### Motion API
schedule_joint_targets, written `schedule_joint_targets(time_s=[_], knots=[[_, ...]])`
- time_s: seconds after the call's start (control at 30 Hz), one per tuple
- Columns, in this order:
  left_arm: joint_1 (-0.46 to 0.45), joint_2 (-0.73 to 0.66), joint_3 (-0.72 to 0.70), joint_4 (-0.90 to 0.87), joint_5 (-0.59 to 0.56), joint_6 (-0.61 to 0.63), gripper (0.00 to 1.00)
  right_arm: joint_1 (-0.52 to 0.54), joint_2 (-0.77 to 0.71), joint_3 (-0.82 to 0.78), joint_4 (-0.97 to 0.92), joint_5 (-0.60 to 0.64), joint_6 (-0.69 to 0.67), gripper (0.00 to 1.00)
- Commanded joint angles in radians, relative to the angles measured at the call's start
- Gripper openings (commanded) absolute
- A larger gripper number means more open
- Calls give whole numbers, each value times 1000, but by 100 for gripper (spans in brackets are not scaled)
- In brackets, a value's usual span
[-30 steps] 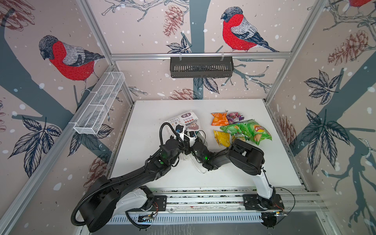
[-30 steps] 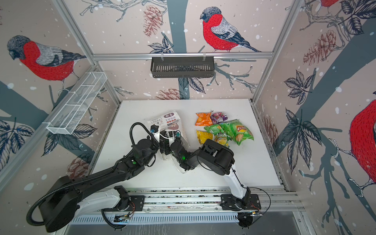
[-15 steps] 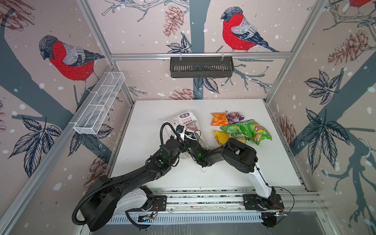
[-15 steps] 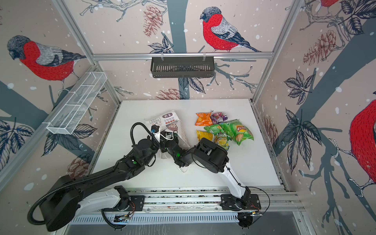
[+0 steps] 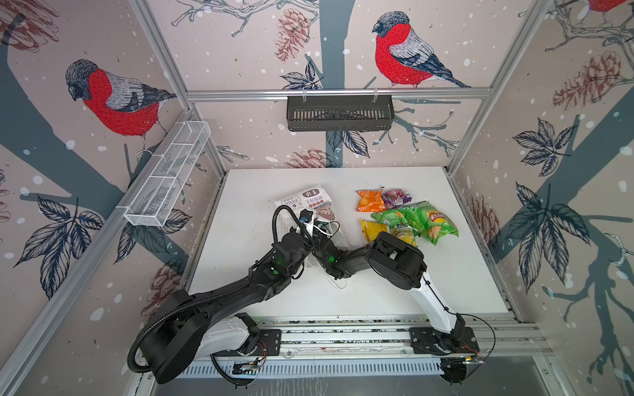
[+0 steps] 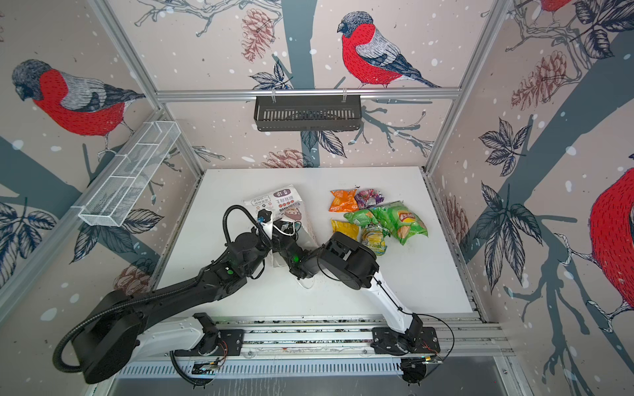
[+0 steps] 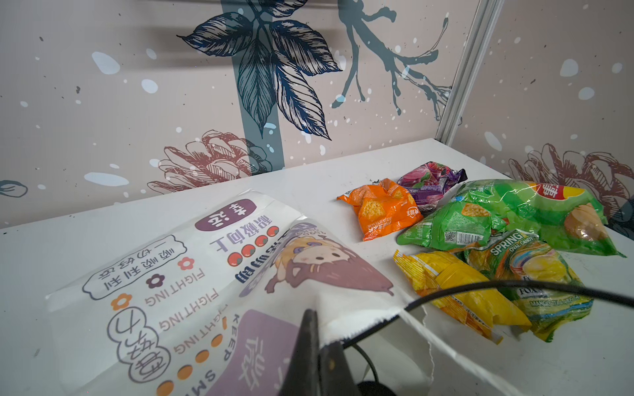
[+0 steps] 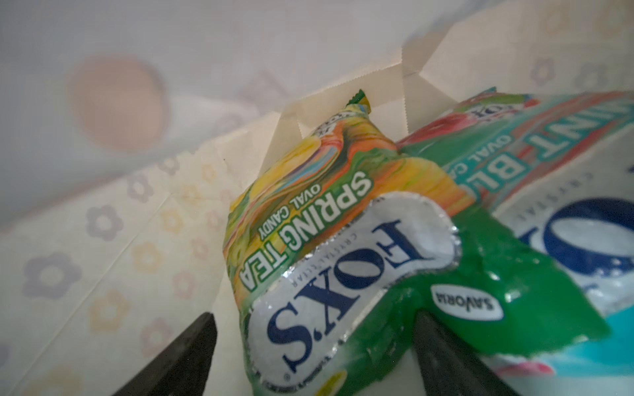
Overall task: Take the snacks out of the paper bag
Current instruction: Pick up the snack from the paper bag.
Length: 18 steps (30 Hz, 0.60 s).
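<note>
The white paper bag lies on its side mid-table, its mouth toward the arms. My left gripper is shut on the bag's serrated rim, holding the mouth up. Inside the bag, my right gripper is open, with its fingers on either side of a green-yellow Fox's packet. A teal packet lies beside that one. Out on the table to the right lie an orange packet, a purple one, a small green one, a yellow one and a green Lay's bag.
A black basket hangs on the back wall and a white wire rack on the left wall. One of the bag's loop handles trails on the table under the right arm. The aluminium rail runs along the front.
My right arm has pushed left and deeper into the bag's mouth, and its jaws have narrowed slightly. The left gripper has kept its hold on the rim.
</note>
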Motion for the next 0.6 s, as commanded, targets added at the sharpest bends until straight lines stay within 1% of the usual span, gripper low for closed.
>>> schedule_joint_targets(time_s=[0.0, 0.13, 0.27, 0.43, 0.57], knots=[[-3, -1, 1, 48, 84, -36, 0, -2, 12, 19, 40, -6, 1, 83], [-4, 1, 2, 42, 77, -25, 0, -6, 20, 18, 51, -23, 8, 60], [-3, 0, 2, 37, 58, -11, 0, -12, 14, 10, 54, -14, 8, 49], [-3, 1, 2, 33, 34, -1, 0, -20, 0, -11, 71, -14, 9, 21], [-2, 3, 4, 24, -10, 2, 0, -21, -16, -34, 88, -12, -5, 6]])
